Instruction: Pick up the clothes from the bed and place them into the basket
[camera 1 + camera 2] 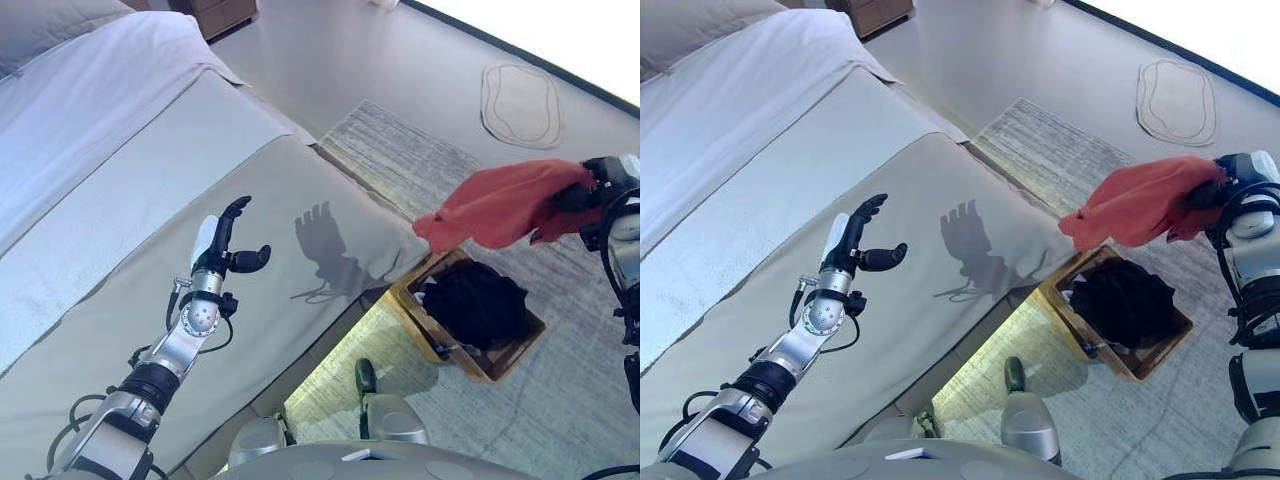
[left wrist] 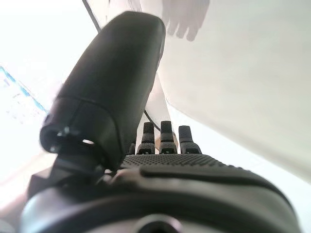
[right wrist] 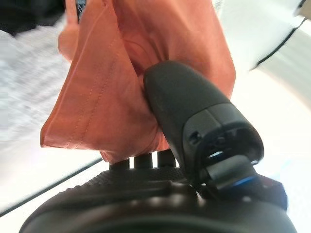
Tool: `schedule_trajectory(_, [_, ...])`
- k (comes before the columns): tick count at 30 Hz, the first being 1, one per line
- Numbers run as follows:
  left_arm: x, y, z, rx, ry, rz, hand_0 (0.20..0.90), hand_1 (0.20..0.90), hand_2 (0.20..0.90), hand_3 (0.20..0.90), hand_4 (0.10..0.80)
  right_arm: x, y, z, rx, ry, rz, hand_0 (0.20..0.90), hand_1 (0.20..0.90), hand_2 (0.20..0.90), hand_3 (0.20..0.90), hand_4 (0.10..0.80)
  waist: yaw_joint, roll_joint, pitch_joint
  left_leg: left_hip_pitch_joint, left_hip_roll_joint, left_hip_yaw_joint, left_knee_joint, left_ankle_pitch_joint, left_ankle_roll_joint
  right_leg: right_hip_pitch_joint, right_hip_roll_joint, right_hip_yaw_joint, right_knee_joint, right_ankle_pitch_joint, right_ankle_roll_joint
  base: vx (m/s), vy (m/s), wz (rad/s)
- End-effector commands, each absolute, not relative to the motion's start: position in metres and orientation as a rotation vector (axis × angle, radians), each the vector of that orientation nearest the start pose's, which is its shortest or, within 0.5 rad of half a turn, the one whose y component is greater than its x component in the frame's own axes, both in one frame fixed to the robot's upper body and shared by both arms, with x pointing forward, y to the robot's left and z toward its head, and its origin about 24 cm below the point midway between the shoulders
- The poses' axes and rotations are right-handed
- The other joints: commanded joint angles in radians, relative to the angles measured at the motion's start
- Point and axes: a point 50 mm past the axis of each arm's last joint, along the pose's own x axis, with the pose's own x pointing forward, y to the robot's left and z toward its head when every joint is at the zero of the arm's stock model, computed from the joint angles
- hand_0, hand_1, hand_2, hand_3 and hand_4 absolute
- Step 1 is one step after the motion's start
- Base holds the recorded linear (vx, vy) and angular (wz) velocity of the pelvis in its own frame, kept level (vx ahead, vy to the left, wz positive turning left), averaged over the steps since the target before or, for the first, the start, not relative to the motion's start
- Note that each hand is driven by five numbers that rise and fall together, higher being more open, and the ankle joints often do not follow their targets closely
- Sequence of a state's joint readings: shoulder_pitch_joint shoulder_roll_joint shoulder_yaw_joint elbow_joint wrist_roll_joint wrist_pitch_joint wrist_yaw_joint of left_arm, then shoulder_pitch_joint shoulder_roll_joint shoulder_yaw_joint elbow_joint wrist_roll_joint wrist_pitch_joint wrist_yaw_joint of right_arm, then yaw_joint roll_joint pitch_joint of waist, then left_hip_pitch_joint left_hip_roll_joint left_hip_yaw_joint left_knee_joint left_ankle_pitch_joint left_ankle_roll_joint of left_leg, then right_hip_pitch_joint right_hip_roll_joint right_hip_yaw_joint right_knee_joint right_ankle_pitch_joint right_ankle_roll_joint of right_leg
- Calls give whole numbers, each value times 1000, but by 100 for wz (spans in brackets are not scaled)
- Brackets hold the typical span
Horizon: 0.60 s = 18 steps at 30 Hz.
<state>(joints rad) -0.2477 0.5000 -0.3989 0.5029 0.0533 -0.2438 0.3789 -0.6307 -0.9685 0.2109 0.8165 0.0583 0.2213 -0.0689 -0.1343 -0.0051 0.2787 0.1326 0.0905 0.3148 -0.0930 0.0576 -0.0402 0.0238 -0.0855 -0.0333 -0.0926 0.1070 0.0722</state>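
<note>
Orange-red garment (image 1: 500,205), bunched and draped

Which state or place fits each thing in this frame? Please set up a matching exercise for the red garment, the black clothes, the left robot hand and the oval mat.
Things:
1. red garment
2. black clothes
3. left robot hand
4. oval mat

States or places:
A. lying in the basket
B. open, holding nothing, above the bed
C. flat on the floor, far side
D. clutched in the right robot hand, above the basket

Pairs: 1-D, 2-A, 3-B, 4-C
</note>
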Motion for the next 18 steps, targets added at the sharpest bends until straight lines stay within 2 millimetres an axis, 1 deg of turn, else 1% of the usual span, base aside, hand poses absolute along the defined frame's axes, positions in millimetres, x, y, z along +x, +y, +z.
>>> schedule_trajectory(1, [295, 196, 35, 647, -164, 32, 900, 900, 900, 900, 800, 312, -402, 180, -885, 237, -616, 300, 300, 300, 200, 100, 1, -15, -109, 34, 34, -9, 6, -101, -33, -1, 9, -13, 6, -42, 5, -12, 14, -6])
schedule_trajectory(4, [293, 195, 32, 650, -153, 16, 900, 900, 900, 900, 800, 306, -406, 170, -863, 263, -628, 300, 300, 300, 200, 100, -7, -8, -104, 40, 32, -1, 6, -106, -33, -2, 10, -6, 7, -42, 5, -2, 5, -2])
schedule_trajectory(8, [295, 192, 35, 653, -162, 4, 900, 900, 900, 900, 800, 299, -412, 158, -851, 295, -637, 300, 300, 300, 200, 100, -19, 6, -94, 41, 32, 12, 6, -107, -35, -11, 10, 1, 10, -40, 6, -14, 16, -9])
schedule_trajectory(9, [296, 191, 36, 647, -165, 9, 900, 900, 900, 900, 800, 297, -413, 154, -849, 305, -640, 300, 300, 300, 200, 100, -28, 15, -89, 42, 30, 17, 6, -107, -35, -15, 11, 9, 11, -39, 6, -13, 33, -14])
schedule_trajectory(11, [297, 190, 37, 646, -170, 12, 900, 900, 900, 900, 800, 296, -414, 152, -847, 310, -639, 300, 300, 300, 200, 100, -33, 19, -85, 42, 30, 21, 6, -107, -36, -17, 11, 13, 11, -39, 6, -10, 21, -6])
schedule_trajectory(18, [298, 183, 36, 635, -180, 10, 900, 900, 900, 900, 800, 286, -424, 145, -852, 351, -647, 300, 300, 300, 200, 100, -57, 51, -68, 47, 24, 37, 6, -108, -40, -29, 14, 38, 11, -37, 7, 5, 5, -9])
